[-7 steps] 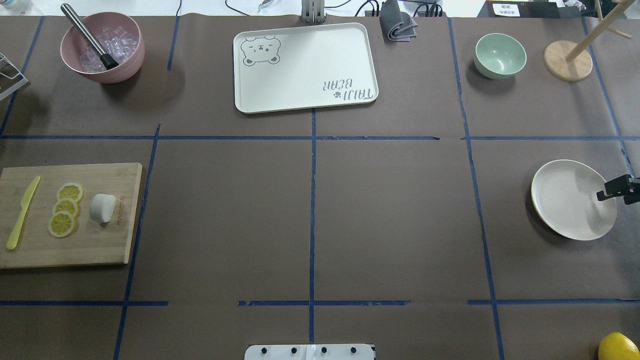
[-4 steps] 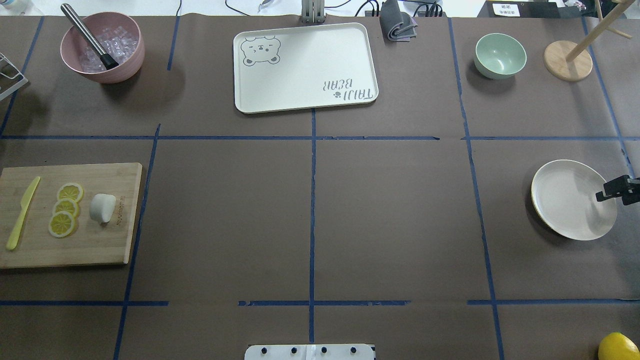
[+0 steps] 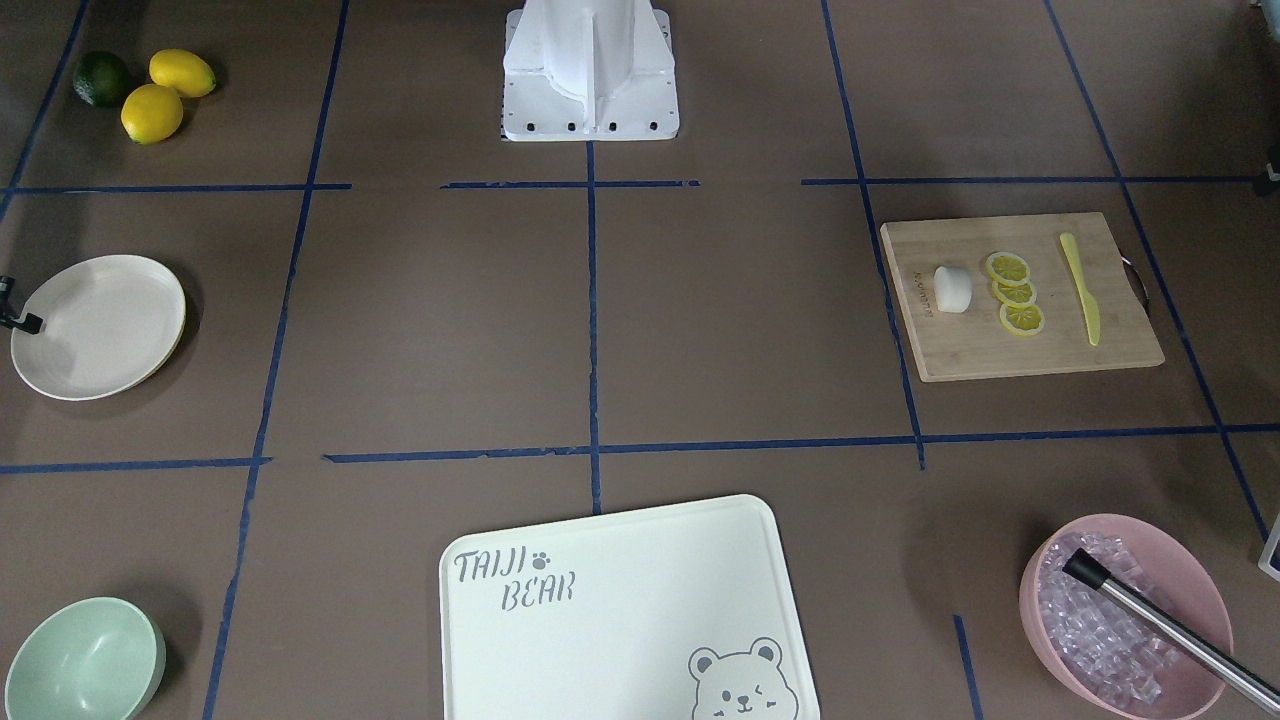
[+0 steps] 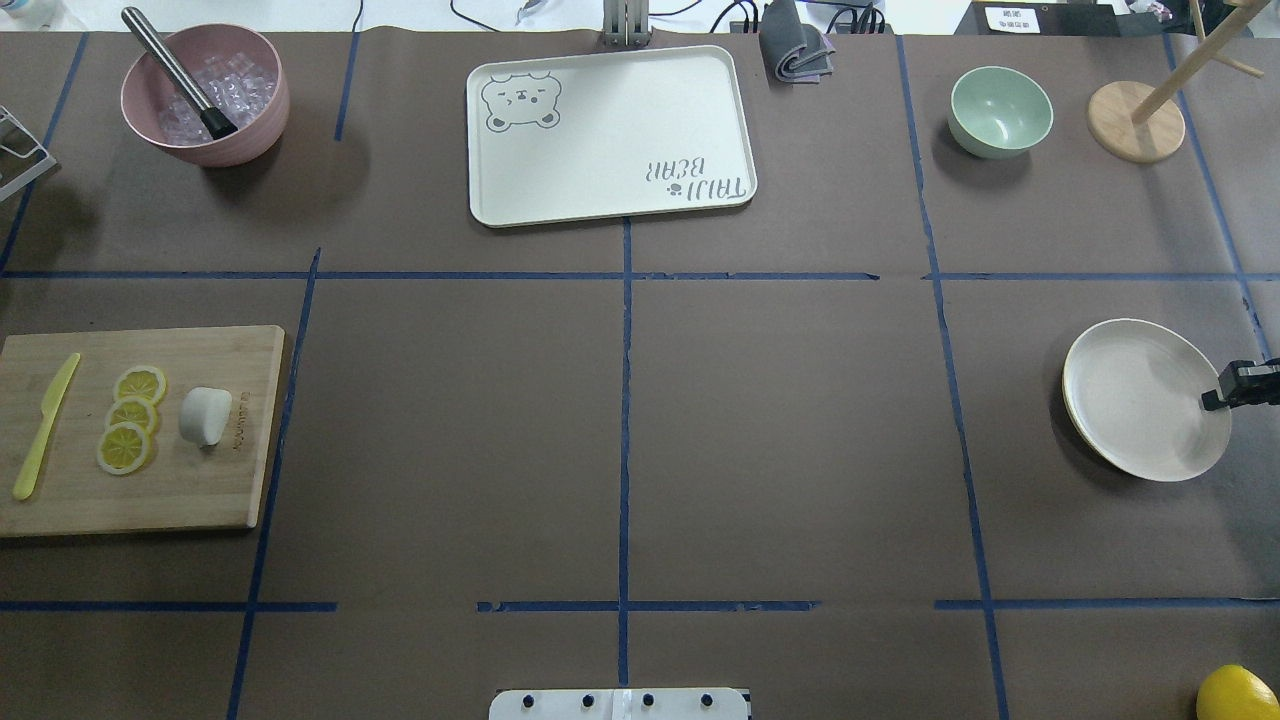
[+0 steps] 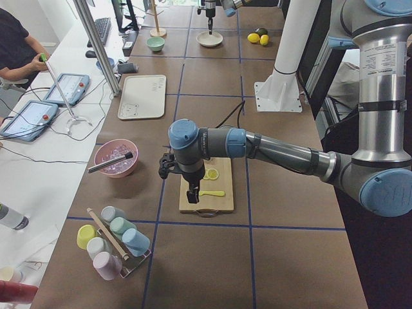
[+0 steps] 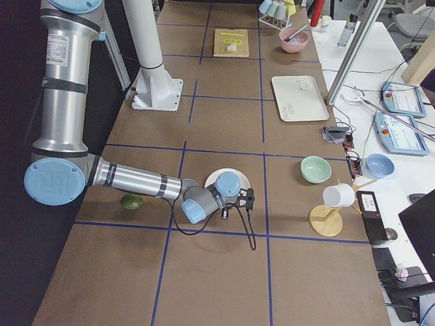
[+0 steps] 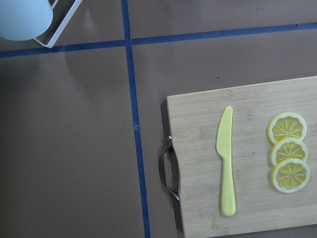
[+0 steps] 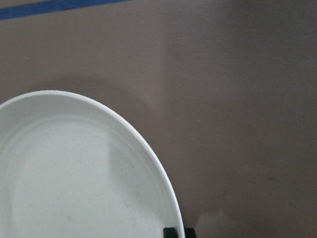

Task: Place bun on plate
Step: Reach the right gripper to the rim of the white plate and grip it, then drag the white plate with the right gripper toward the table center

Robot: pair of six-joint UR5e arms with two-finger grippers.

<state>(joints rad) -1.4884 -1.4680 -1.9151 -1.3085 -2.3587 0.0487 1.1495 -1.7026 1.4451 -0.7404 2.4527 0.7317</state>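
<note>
The white bun (image 4: pixel 205 415) lies on a wooden cutting board (image 4: pixel 190 500) at the table's left, next to three lemon slices (image 4: pixel 127 418); it also shows in the front view (image 3: pixel 951 289). The cream plate (image 4: pixel 1130 395) rests at the far right (image 3: pixel 97 325). My right gripper (image 4: pixel 1212 401) reaches in from the edge, its dark tip at the plate's right rim (image 8: pixel 148 153); it is nearly shut. My left gripper (image 5: pixel 193 195) hovers over the board's handle end, fingers unseen in its wrist view; its state cannot be told.
A yellow knife (image 4: pixel 42 427) lies on the board. At the back stand a pink bowl of ice (image 4: pixel 205 95), a bear-printed tray (image 4: pixel 610 135), a mint-green bowl (image 4: pixel 1000 110) and a wooden stand (image 4: pixel 1137 122). A lemon (image 4: pixel 1237 693) sits front right.
The right gripper's tip has barely moved and is still at the plate's rim. The plate, bun and board have stayed put.
</note>
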